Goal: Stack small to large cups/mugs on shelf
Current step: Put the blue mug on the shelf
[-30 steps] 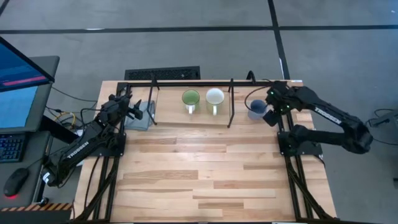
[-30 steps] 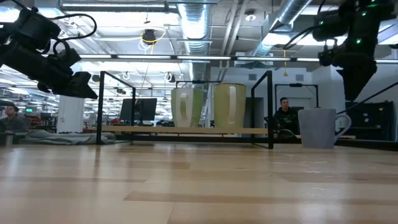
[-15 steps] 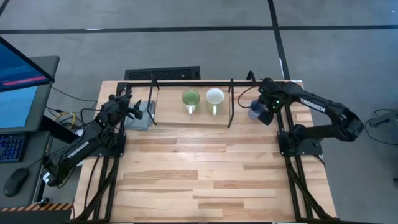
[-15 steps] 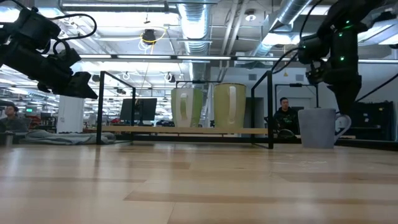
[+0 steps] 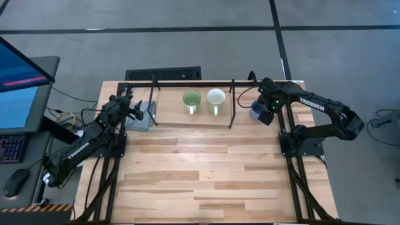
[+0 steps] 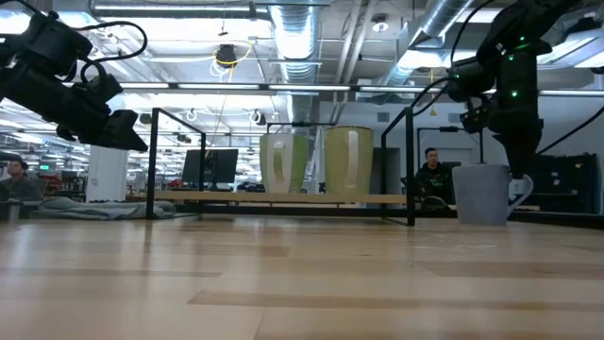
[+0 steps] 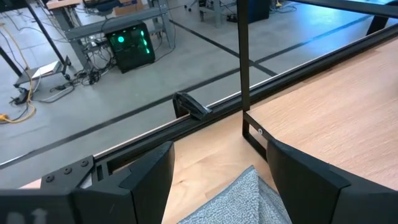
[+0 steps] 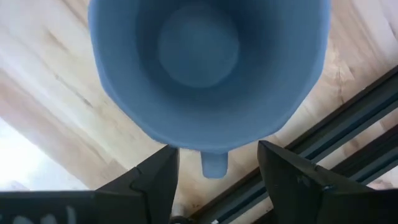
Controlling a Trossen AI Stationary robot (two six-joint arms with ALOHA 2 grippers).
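The blue-grey mug [image 8: 208, 62] stands upright on the tabletop just right of the shelf [image 5: 175, 111], also seen in the low view [image 6: 481, 194]. My right gripper [image 8: 214, 183] hangs open above it, pointing down, one finger on each side of the mug's handle [image 8: 214, 165] with a gap on both sides. In the high view the right gripper [image 5: 265, 109] covers most of that mug [image 5: 254, 112]. The green mug [image 5: 191, 99] and the white mug [image 5: 215, 97] stand side by side on the shelf board. My left gripper [image 7: 221, 149] waits open at the far left.
A grey cloth [image 5: 142, 116] lies under the left gripper, left of the shelf. The shelf's black upright rods [image 5: 232, 103] stand between the blue-grey mug and the white mug. A black frame bar [image 8: 348, 130] runs close beside the mug. Bare wood fills the table's near half [image 5: 200, 175].
My right gripper has moved toward the table's left and come down over the blue-grey mug, ending with its fingers beside the handle. The mug has stayed where it was.
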